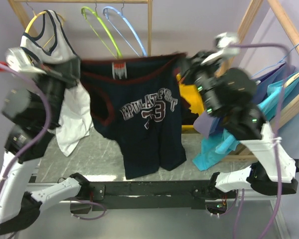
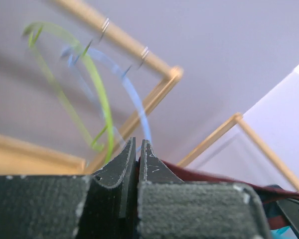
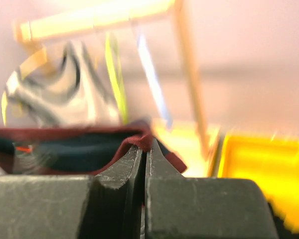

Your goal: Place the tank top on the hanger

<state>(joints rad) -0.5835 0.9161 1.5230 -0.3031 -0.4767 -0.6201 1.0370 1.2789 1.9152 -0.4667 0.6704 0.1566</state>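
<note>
The navy tank top (image 1: pixel 144 117) with dark red trim and a pale chest print hangs stretched in the air between my two arms. My left gripper (image 1: pixel 79 69) is shut on the tank top's left shoulder strap; its wrist view shows red trim (image 2: pixel 214 174) running out from the closed left gripper (image 2: pixel 137 149). My right gripper (image 1: pixel 185 67) is shut on the right strap, with red trim (image 3: pixel 149 137) pinched at the tips of the right gripper (image 3: pixel 144 149). The lime-green hanger (image 1: pixel 102 30) hangs on the wooden rail above and behind the top, also the hanger (image 2: pixel 97 89) in the left wrist view.
A light blue hanger (image 1: pixel 127 27) hangs right of the green one. A white tank top (image 1: pixel 55 45) sits on a yellow hanger at the left. A yellow bin (image 1: pixel 189 107) and blue and purple garments (image 1: pixel 269 94) lie at the right, by a wooden rack frame (image 1: pixel 289 25).
</note>
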